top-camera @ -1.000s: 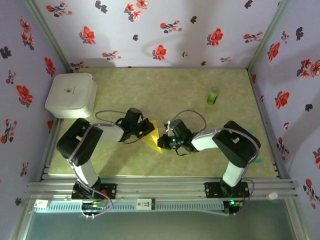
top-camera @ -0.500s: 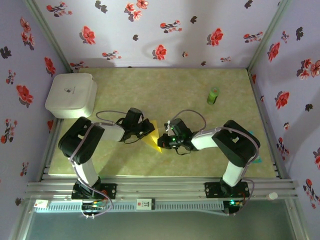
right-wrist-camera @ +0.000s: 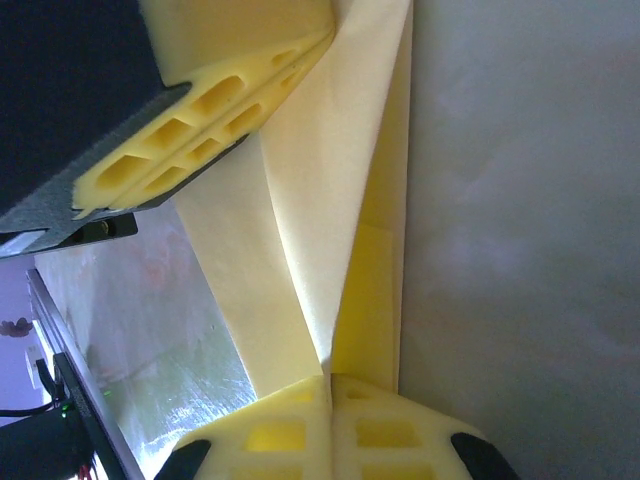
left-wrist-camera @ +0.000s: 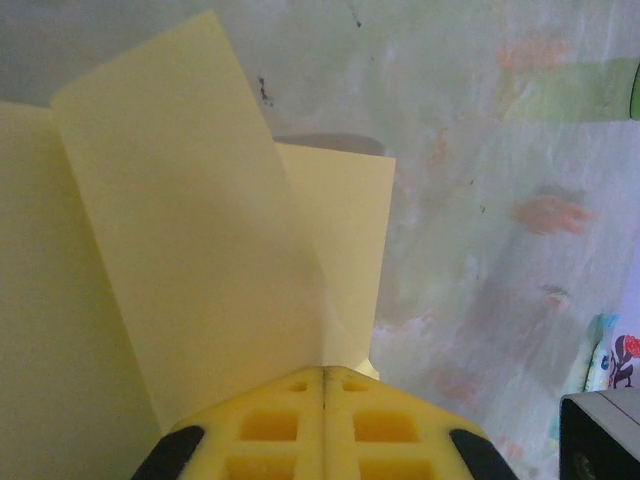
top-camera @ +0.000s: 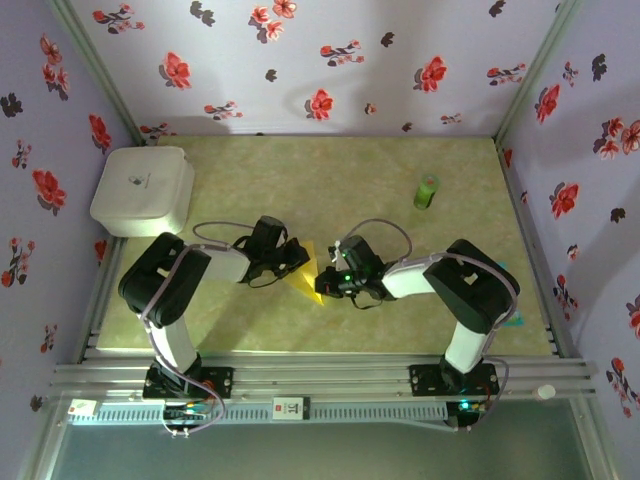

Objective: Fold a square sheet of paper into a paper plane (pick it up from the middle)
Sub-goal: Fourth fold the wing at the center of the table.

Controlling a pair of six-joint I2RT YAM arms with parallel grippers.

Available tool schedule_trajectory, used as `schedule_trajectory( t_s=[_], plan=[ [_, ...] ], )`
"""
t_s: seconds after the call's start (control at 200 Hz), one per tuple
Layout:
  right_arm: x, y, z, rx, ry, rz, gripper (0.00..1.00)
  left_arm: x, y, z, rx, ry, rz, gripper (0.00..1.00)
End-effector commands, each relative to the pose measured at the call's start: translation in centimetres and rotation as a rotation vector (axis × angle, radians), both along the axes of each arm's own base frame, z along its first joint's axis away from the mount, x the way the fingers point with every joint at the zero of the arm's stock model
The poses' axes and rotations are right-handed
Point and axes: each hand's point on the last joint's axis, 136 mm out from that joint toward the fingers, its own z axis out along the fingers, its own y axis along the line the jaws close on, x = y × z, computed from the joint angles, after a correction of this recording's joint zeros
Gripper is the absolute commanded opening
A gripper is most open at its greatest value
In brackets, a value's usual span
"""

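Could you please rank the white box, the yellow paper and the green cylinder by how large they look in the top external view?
1. white box: clearly the largest.
2. yellow paper: partly covered, so judged by its visible part alone.
3. green cylinder: smallest, though not far below the paper's visible part.

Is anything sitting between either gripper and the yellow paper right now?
Nothing visible does. The left gripper and the right gripper are both shut on the yellow paper, pinching it from opposite sides. The green cylinder and the white box sit well away from it.
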Motion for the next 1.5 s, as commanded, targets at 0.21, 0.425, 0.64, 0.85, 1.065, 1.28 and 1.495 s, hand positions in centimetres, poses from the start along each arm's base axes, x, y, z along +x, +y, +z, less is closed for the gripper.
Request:
schedule_trajectory(
  t_s=[0.21, 0.425, 0.64, 0.85, 1.065, 1.28, 1.495],
  plan=[
    [-0.8, -1.8, -4.5, -0.145, 0.072, -0.045, 0.06, -0.3, 1.2, -1.9, 0.059, 0.037, 0.025, 0.01],
    [-0.6, -1.4, -3.5, -0.122, 0.076, -0.046, 0.08, -0.8, 1.7, -2.9, 0.078, 0.063, 0.037, 0.00],
    [-1.0, -0.9, -1.7, -0.067, 0.088, -0.037, 0.14, -1.4, 2.3, -3.4, 0.091, 0.072, 0.043, 0.00],
    [-1.4, -1.1, -0.6, -0.049, 0.085, -0.037, 0.16, -1.6, 2.4, -3.3, 0.088, 0.068, 0.043, 0.00],
    [-1.2, -1.1, 0.3, -0.038, 0.059, -0.044, 0.16, -1.6, 2.4, -3.1, 0.085, 0.061, 0.041, 0.00],
    [-0.7, -0.8, 0.6, -0.027, 0.055, -0.057, 0.16, -1.8, 2.3, -2.4, 0.069, 0.046, 0.032, 0.00],
    [-1.7, -1.2, -0.2, -0.032, 0.093, -0.044, 0.12, -1.9, 2.5, -2.5, 0.072, 0.049, 0.032, 0.00]
  ],
)
